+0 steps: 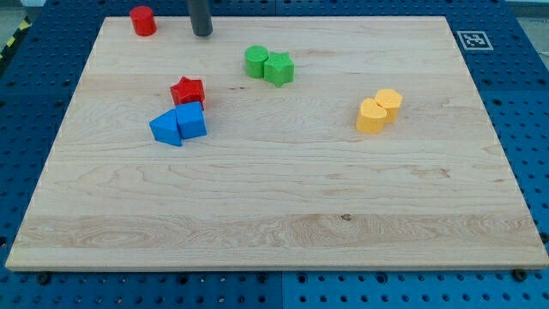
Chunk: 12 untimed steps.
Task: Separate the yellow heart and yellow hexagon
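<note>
The yellow heart [371, 116] and the yellow hexagon [389, 102] lie touching each other at the view's right middle of the wooden board [274, 206], the hexagon up and right of the heart. My tip [202, 33] rests near the board's top edge, left of centre, far up and left of both yellow blocks.
A red cylinder [142, 20] stands at the top left, next to my tip. A green cylinder [256, 61] touches a green star [279, 68] at top centre. A red star [187, 90] sits above a blue cube [191, 120] and a blue triangle [166, 128] at left.
</note>
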Each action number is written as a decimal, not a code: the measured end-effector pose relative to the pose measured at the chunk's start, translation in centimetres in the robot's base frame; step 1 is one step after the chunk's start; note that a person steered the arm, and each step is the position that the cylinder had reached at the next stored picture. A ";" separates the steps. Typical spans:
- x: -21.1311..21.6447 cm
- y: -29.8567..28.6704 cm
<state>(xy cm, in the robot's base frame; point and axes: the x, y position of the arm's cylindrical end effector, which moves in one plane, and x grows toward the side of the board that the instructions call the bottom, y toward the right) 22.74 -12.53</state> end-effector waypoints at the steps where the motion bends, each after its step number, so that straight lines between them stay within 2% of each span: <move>1: 0.0 0.0; 2: 1.2 -0.4; 4: 9.4 -0.2; 5: 12.8 1.9; 8: 21.8 19.2; 9: 22.2 25.2; 10: 22.2 28.5; 12: 22.0 28.7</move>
<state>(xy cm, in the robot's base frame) 44.77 16.19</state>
